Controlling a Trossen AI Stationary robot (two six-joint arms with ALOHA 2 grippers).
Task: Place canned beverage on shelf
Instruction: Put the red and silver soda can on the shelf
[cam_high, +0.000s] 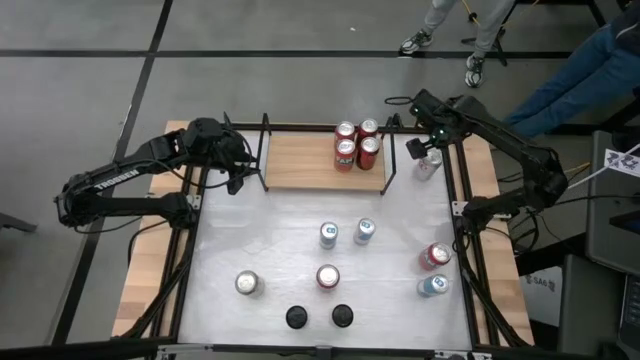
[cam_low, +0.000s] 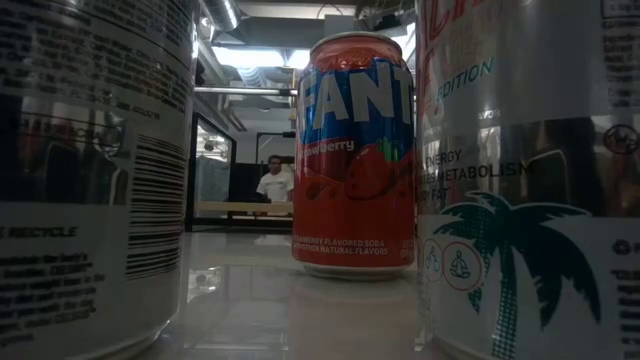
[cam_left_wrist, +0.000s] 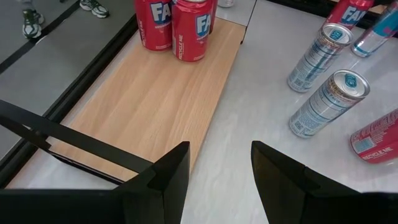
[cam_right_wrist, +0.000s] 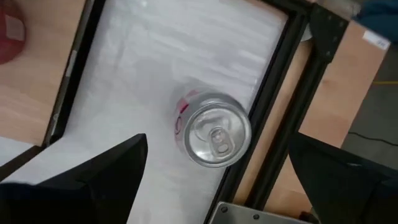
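Right gripper (cam_high: 428, 152), fingers spread, hangs above the upright silver can (cam_right_wrist: 213, 130) beside the light-wood shelf (cam_high: 300, 160) for grasping; left gripper (cam_left_wrist: 217, 171) waits partly open, empty.

On the red Fanta can (cam_low: 352, 150) in your low view you can read "FANT", "Strawberry" and "FLAVORED SODA". The palm-tree can (cam_low: 530, 180) beside it shows "EDITION", "ENERGY" and "METABOLISM". The can with the barcode (cam_low: 90, 170) says "RECYCLE". The left arm (cam_high: 105, 182) carries "TROSSEN".
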